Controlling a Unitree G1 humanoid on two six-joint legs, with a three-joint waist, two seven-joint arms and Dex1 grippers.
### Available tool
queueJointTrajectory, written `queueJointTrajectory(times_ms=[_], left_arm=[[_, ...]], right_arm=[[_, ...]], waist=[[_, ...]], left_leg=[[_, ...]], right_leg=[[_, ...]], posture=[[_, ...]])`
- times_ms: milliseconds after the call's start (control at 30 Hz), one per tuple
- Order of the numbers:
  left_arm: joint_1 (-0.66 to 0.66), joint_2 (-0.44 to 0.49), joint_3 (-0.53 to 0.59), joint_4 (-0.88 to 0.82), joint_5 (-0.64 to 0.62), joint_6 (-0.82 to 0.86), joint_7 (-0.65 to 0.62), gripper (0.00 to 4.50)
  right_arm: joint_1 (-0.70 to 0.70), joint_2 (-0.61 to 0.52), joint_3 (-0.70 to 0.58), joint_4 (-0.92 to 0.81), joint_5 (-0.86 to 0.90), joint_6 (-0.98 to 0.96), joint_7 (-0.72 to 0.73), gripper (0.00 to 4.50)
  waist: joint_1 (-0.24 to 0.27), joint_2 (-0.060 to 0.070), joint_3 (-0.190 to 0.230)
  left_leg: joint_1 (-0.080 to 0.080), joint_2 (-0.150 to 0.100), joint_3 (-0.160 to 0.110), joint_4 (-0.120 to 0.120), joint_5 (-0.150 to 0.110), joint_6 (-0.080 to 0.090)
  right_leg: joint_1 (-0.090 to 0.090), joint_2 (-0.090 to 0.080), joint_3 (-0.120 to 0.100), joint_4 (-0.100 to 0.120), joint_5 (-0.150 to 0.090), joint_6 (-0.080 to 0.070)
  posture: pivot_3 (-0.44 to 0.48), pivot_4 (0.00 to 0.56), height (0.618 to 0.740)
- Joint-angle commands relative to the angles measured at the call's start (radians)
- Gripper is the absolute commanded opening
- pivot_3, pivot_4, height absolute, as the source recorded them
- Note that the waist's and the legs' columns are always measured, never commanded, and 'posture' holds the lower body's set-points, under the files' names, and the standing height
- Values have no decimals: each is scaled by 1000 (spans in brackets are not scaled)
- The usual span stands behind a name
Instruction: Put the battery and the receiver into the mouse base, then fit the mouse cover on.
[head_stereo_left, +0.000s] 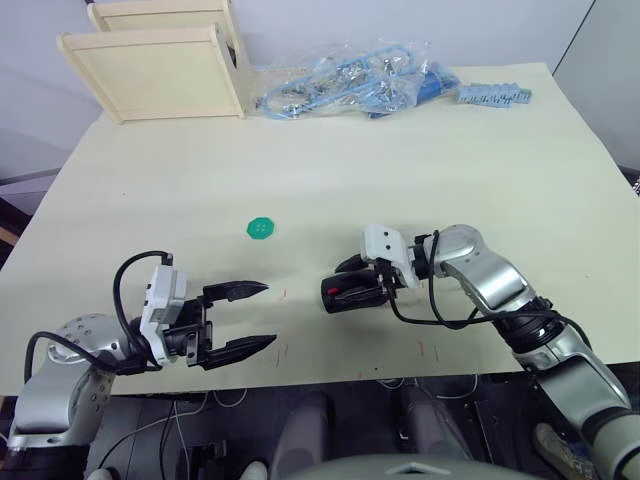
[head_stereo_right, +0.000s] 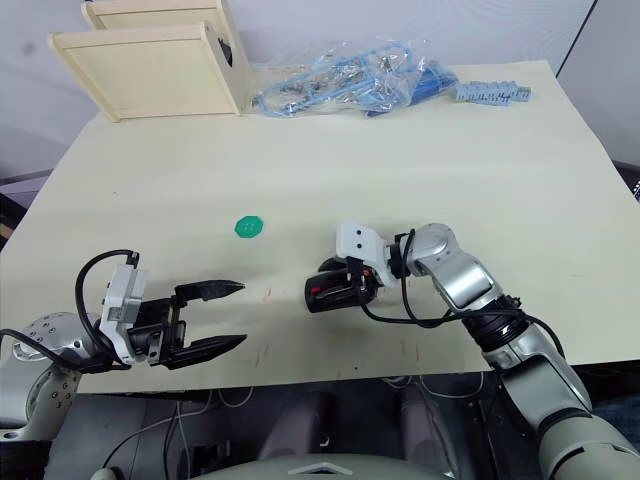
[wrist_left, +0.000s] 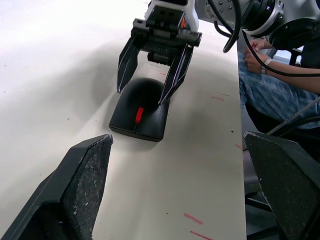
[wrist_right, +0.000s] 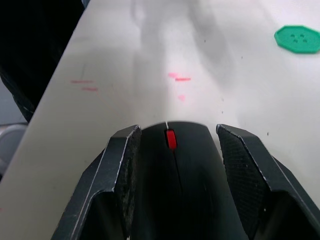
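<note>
Fingers of the right gripper (wrist_left: 150, 82) are straddling the assembled mouse (wrist_left: 141, 108); left gripper (head_stereo_left: 243, 318) is gaping wide. Glossy shell seems slippery, so grip its sides.

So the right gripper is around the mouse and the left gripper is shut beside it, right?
Not quite. The left gripper is open, its fingers spread and holding nothing, as the left eye view shows. The rest holds: the right gripper straddles the mouse on the table.
</note>
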Motion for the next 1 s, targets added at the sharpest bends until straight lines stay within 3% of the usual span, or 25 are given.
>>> queueJointTrajectory(times_ms=[33,500,633,767,1000], left_arm=[[2,2,18,-12,-5,-20,-5,4500],[17,-5,16,11,4,-52,-16,4500],[22,-5,19,16,2,-59,-17,4500],[29,-9,22,18,-1,-64,-18,4500],[16,-11,16,40,3,-75,-23,4500]], right_arm=[[-11,11,6,-16,-9,-15,5,2548],[-6,-19,154,115,-174,-20,15,2548],[7,18,70,72,-90,-42,4,2548],[38,72,-114,-34,79,-11,-28,2548],[175,50,-266,-186,243,-10,-35,2548]], waist=[[0,0,0],[2,-1,-2],[2,-2,-3],[3,-2,-2],[4,-1,-1]], left_leg=[[0,0,0,0,0,0],[7,0,0,-1,0,0],[13,0,0,-2,0,0],[11,0,0,-2,0,0],[8,0,0,-2,0,0]], right_leg=[[0,0,0,0,0,0],[6,0,0,0,0,0],[12,0,0,-1,-1,0],[10,0,0,-1,0,0],[8,0,1,-1,0,0]], posture=[[0,150,740],[0,150,740],[0,150,740],[0,150,740],[0,150,740]])
